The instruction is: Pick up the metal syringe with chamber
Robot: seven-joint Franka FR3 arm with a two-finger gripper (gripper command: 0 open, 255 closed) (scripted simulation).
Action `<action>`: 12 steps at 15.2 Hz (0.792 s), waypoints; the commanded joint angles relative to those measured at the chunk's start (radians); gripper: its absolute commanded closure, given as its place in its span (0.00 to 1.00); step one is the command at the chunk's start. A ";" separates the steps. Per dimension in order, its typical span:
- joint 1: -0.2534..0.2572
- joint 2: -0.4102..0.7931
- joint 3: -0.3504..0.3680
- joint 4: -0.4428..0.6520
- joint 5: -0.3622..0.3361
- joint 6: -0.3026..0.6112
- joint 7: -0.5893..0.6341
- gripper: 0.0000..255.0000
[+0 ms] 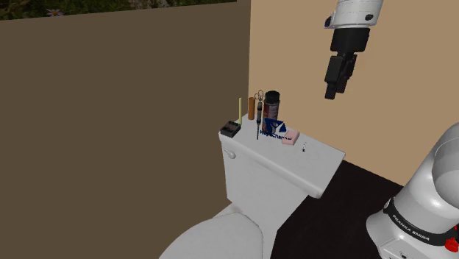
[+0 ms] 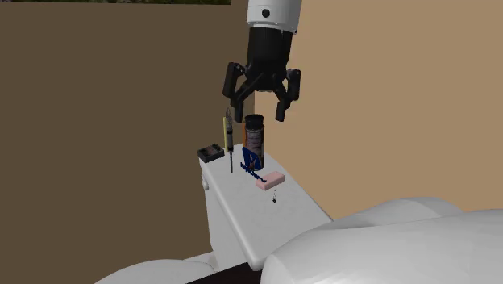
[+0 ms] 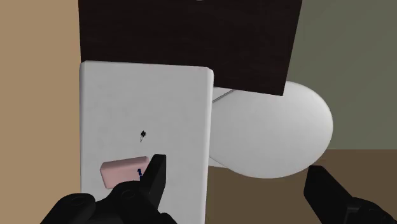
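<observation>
In the shoulder view, the left end of the white toilet tank lid [image 1: 312, 168] carries a small black box [image 1: 230, 129]. Next come a thin yellow stick [image 1: 240, 110], a brown bottle [image 1: 251, 110] and the slim dark metal syringe with ring handles [image 1: 258, 121], upright near the rear edge. Beside it stand a dark round jar [image 1: 273, 101], a blue-and-white carton [image 1: 274, 128] with unreadable print, and a pink bar [image 1: 289, 137]. The all-black gripper [image 2: 260, 119] hovers above, fingers apart and holding nothing. The white arm base [image 1: 423, 193] reads "FRANKA EMIKA".
</observation>
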 commanded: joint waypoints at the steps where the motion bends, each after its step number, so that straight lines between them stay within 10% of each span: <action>1: 0.000 0.000 0.000 0.000 0.000 0.000 0.000 0.00; 12: 0.013 0.494 0.054 0.324 -0.065 0.127 0.049 0.00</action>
